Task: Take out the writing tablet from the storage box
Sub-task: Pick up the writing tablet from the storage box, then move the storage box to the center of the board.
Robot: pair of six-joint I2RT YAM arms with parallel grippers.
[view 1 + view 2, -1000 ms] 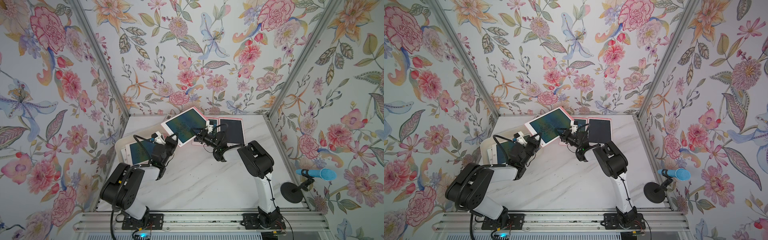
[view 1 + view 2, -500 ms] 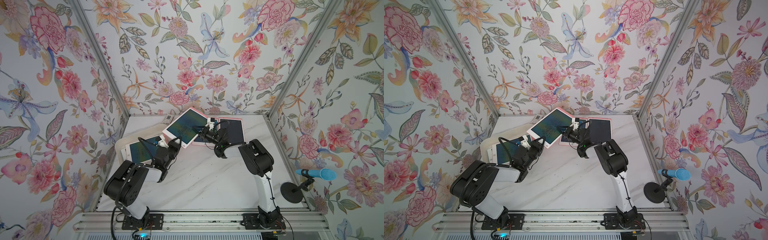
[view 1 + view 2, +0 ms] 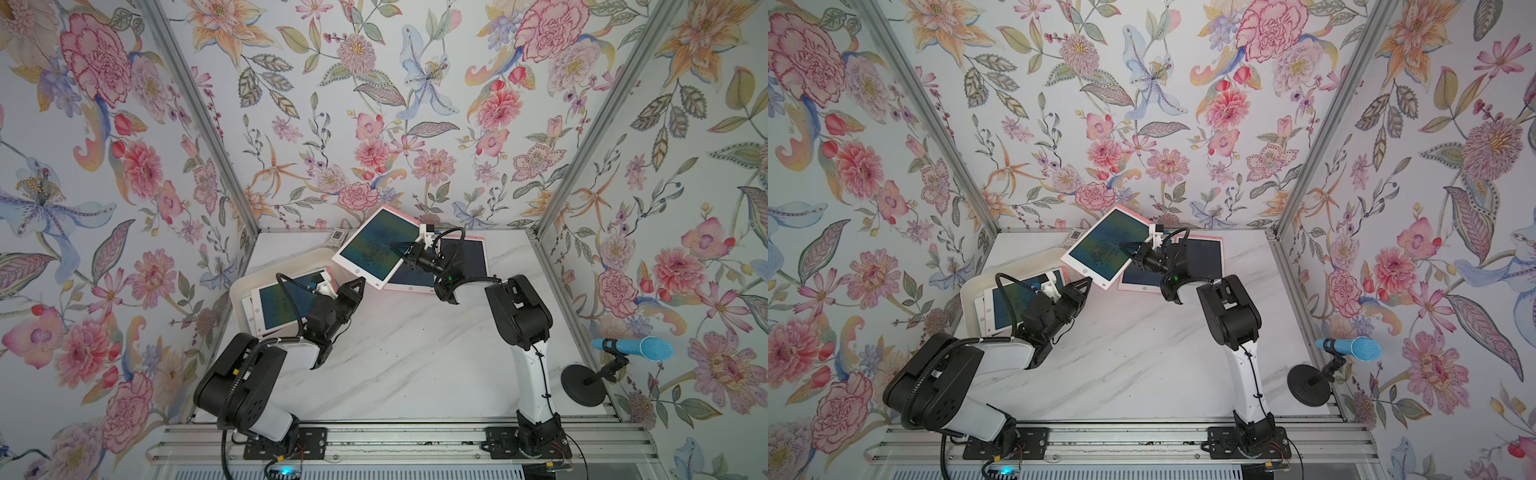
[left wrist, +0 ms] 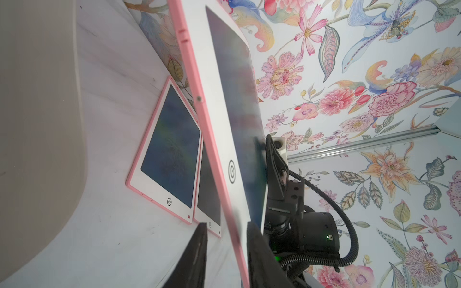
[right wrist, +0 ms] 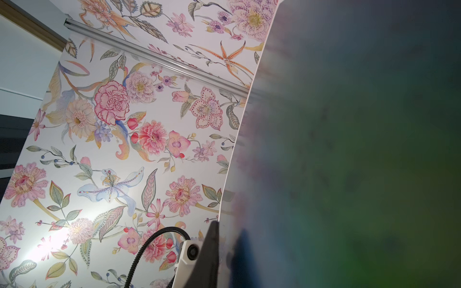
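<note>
The right pincer point(image 3: 400, 248) pinches a side edge of the writing tablet point(image 3: 370, 249) and holds it tilted in the air, just beside the storage box point(image 3: 274, 266). The left pincer point(image 3: 356, 287) is at the tablet's button-end corner, jaws spread. In the left wrist view the pink edge runs between them. Behind the left pincer, more tablets point(image 3: 282, 305) lie in the box. Beyond the right pincer, two others point(image 3: 465, 257) lie flat on the table point(image 3: 415, 353).
</note>
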